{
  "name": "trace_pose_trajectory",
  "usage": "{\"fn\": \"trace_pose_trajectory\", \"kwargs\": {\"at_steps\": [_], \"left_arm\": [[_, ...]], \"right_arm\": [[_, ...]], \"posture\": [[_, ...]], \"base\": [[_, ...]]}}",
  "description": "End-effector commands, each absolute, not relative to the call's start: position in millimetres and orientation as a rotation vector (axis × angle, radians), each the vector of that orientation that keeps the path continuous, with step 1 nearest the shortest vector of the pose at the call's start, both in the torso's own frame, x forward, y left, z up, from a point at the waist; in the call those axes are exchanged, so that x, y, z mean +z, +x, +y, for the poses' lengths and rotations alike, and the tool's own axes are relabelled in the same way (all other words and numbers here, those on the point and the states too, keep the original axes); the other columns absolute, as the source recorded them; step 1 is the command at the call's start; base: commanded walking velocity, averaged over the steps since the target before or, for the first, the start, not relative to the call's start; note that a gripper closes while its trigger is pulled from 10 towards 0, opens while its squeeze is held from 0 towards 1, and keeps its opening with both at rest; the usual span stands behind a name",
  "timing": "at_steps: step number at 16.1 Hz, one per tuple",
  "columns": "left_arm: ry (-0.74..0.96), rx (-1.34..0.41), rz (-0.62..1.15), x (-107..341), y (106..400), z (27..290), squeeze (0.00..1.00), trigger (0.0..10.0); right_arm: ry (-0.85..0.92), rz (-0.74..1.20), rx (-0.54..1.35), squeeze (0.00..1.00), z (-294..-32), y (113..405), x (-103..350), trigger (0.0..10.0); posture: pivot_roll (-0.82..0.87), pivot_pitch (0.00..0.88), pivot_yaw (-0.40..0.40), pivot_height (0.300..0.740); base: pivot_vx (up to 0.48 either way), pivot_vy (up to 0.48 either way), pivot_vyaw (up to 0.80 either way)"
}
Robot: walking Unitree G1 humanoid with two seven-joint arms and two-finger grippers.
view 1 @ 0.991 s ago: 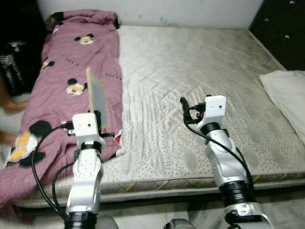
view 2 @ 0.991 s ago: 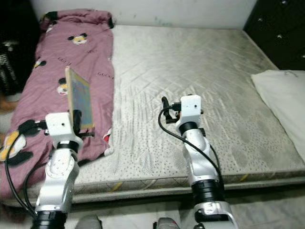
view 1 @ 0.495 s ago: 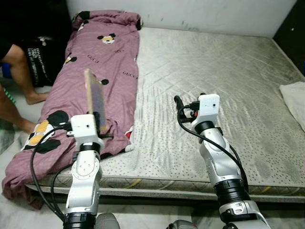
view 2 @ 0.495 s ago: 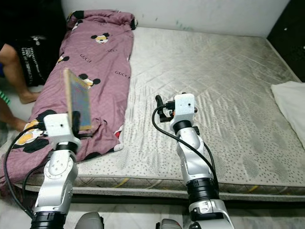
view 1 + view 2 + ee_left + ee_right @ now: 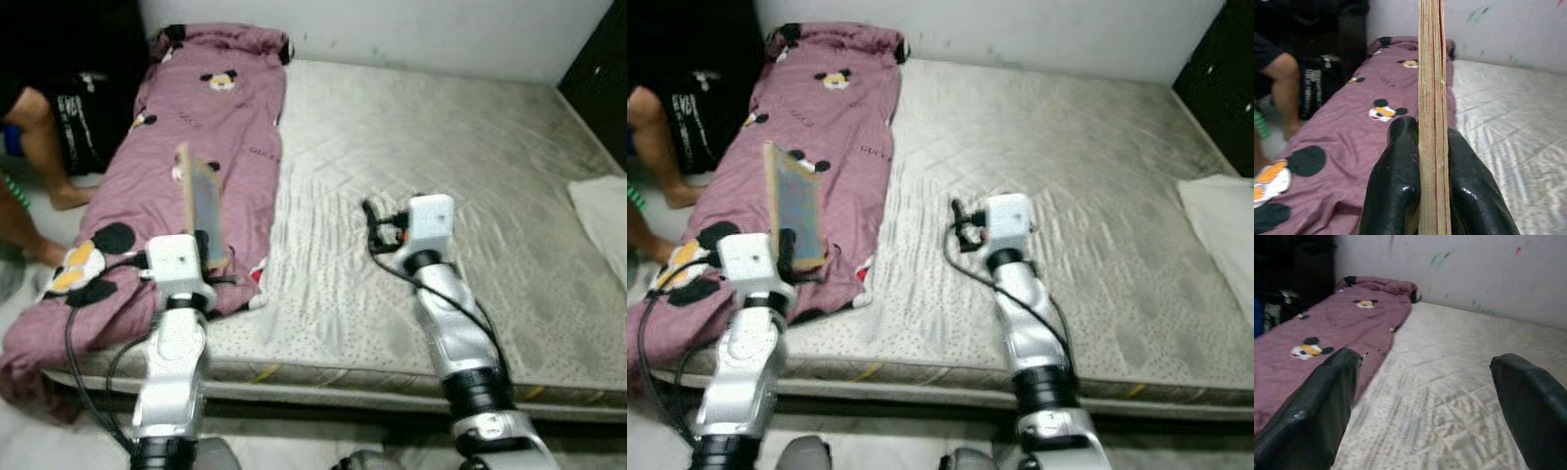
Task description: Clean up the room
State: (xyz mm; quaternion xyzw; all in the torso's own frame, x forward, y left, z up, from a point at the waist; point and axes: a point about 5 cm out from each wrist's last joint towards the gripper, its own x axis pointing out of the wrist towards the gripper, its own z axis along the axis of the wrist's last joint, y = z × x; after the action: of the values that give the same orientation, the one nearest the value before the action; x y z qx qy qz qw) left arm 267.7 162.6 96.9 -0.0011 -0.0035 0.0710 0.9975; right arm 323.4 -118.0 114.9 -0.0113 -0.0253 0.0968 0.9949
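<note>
The left claw point(image 5: 1432, 147) is pinched tight on a thin flat book point(image 5: 202, 211). In the left wrist view one black finger point(image 5: 1396, 181) sits on each side of the book's edge. The book stands up on its end, so its long side points up and away from the claw. It hangs in the air over the left edge of the bed point(image 5: 411, 147), above the purple blanket point(image 5: 186, 137) with the cartoon mouse pictures.

The right claw point(image 5: 1425, 401) is wide open and holds nothing. It floats over the bare middle of the mattress, well apart from the book. So the left arm is the one that has the book, and the right arm is the free one.

The blanket lies in a long strip down the left side of the bed, from the far corner by the wall point(image 5: 392, 24) to the near corner, where it droops over the edge. A white pillow point(image 5: 600, 211) sits at the right edge of the bed. A person's leg point(image 5: 44, 147) is beside the bed on the left, near the blanket.

I think the book has to go somewhere tidy next. No shelf can be seen here, so I cannot tell where it should go
</note>
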Motion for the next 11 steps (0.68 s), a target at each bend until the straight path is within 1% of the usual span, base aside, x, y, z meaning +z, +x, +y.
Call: {"fn": "trace_pose_trajectory", "kwargs": {"at_steps": [1, 11], "left_arm": [[-0.02, 0.124, -0.046, 105.6, 270.3, 153.4, 0.0, 10.0], [-0.034, 0.127, -0.044, 105.6, 272.1, 153.3, 0.0, 10.0]], "right_arm": [[-0.042, -0.043, 0.164, 0.0, -129.8, 325.0, 114.0, 10.0], [-0.045, -0.049, 0.165, 0.0, -129.4, 325.9, 115.2, 10.0]], "posture": [[-0.01, 0.032, -0.052, 0.74], [-0.02, 0.034, -0.054, 0.74]], "base": [[0.0, -0.285, 0.0], [0.0, -0.284, 0.0]]}}
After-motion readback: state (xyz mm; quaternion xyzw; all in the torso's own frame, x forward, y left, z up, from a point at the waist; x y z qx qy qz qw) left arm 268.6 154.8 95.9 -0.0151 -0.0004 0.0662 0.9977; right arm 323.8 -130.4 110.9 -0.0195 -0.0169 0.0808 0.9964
